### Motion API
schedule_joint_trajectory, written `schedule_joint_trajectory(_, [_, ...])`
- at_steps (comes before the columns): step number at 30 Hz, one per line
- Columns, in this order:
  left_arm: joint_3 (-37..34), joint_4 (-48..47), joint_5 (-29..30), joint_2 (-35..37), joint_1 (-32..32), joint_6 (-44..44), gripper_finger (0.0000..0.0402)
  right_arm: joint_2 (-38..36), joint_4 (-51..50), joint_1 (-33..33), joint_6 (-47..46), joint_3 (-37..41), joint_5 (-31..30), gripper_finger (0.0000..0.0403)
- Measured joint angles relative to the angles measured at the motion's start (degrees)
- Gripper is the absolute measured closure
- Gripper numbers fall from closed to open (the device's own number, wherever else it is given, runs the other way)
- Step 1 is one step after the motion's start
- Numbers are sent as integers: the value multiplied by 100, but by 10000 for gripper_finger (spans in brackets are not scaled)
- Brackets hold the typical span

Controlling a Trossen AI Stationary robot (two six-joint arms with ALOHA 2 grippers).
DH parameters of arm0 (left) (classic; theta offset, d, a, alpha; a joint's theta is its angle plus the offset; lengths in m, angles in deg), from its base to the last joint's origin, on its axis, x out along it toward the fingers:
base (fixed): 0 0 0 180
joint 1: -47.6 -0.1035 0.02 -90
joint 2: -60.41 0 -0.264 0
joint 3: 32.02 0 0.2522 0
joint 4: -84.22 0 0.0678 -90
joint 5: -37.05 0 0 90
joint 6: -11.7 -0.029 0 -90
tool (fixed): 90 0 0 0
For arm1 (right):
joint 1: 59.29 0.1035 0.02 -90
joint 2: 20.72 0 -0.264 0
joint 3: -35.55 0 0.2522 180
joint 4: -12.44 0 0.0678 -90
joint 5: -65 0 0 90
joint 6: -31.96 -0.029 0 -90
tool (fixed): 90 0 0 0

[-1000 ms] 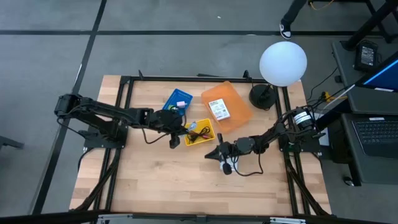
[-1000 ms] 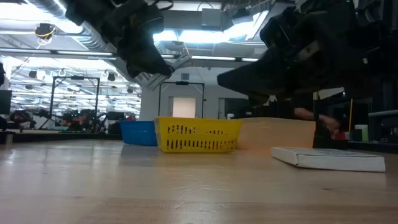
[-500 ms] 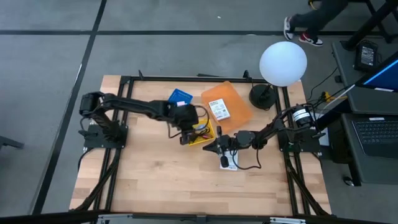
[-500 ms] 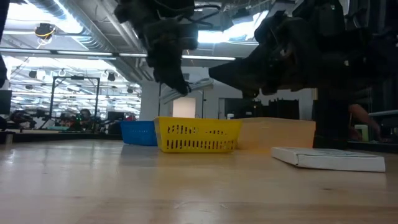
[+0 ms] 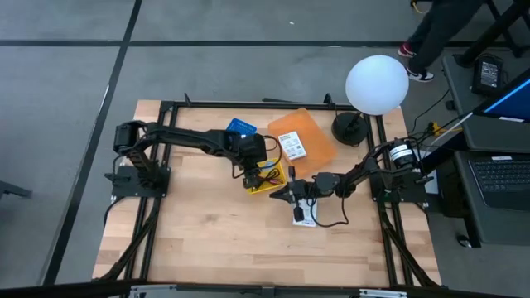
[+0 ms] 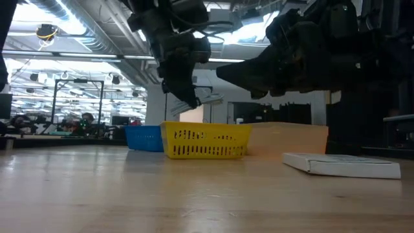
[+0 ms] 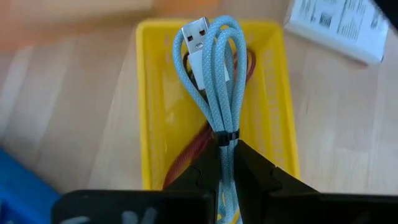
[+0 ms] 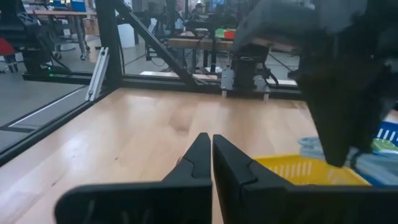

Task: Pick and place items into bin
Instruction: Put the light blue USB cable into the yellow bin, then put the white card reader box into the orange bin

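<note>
- Your light-blue coiled cable (image 7: 214,81) hangs right above the yellow bin (image 7: 155,112), pinched in the left claw (image 7: 225,163).
- A red cord (image 7: 196,146) lies inside the bin.
- Right claw (image 8: 212,155) hovers pressed together over the surface (image 5: 207,240), just right of the bin.

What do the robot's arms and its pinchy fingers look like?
Both arms are dark, thin and jointed. The left gripper and the right gripper each end in two black, wedge-shaped fingers that narrow to points. A thin black cable loops beside the right arm in the high view.
</note>
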Motion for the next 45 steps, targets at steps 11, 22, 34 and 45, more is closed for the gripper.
schedule_joint_trajectory(11, [-2, 59, 128, -210, 63, 12, 361, 0, 65, 1, -13, -7, 0, 402])
schedule_joint_trajectory(22, [-3, 105, 72, -229, 69, 11, 331, 0, 83, 1, -18, -7, -1, 402])
schedule_joint_trajectory(34, [-3, -31, -215, -9, 116, -923, 336, 0, 94, 1, -18, -7, -2, 402])
schedule_joint_trajectory(45, [-3, 85, -260, 378, 719, -2033, 398, -35, -75, 61, -620, -72, -46, 403])
